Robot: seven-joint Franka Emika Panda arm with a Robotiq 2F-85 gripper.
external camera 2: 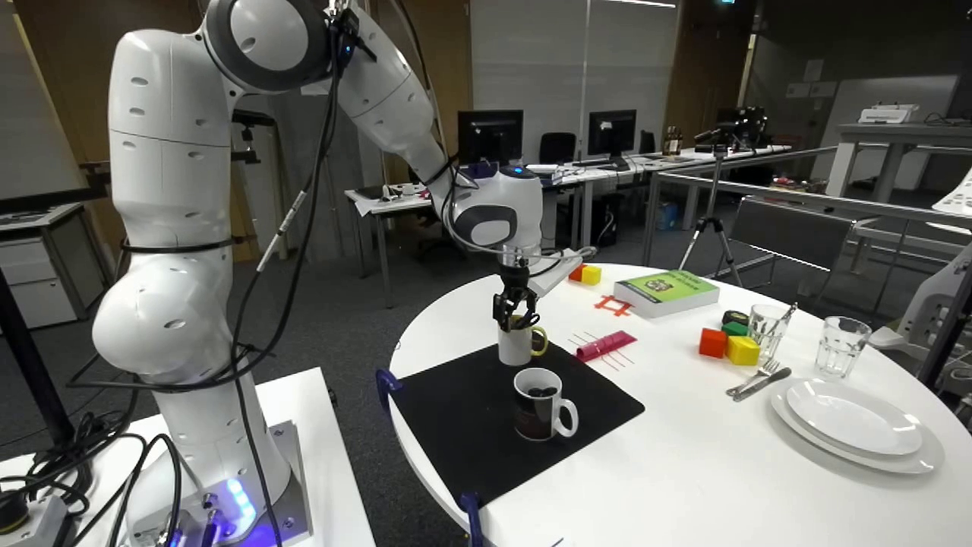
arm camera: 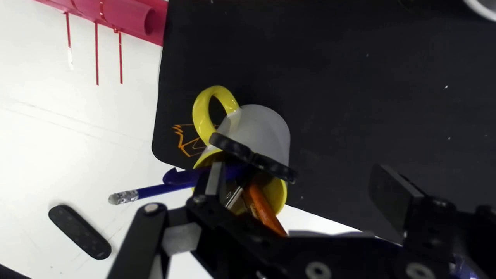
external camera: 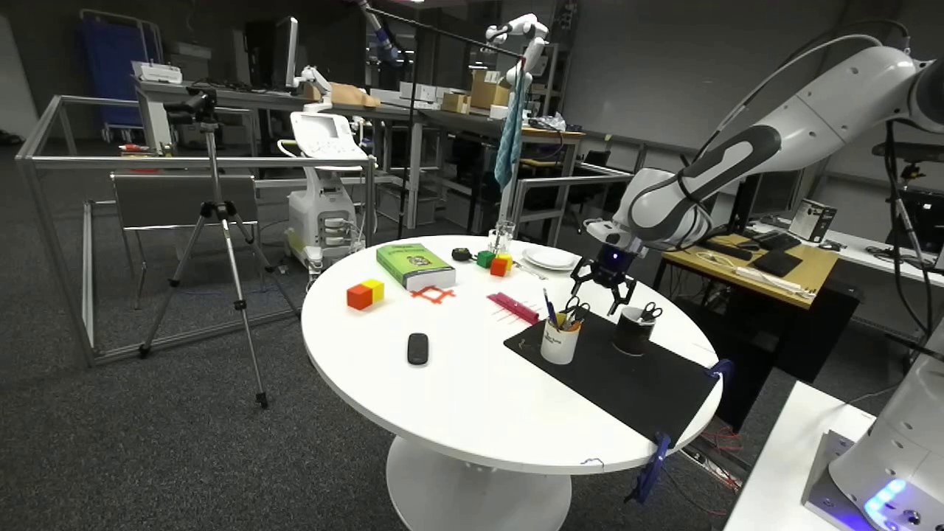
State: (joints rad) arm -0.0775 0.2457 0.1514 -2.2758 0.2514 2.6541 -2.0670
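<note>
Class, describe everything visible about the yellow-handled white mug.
The white mug has a yellow handle and yellow interior, with dark print outside. Glossy, it looks ceramic. It stands upright on the black mat near one edge. It holds scissors, a blue pencil, an orange item and more. The end effector hangs open near the mug's top; contact is unclear.

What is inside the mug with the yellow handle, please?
In the mug I can make out a blue pencil, scissors, an orange thing and a dark blue stick. Their lower ends and the mug's bottom are covered, partly by the gripper.
</note>
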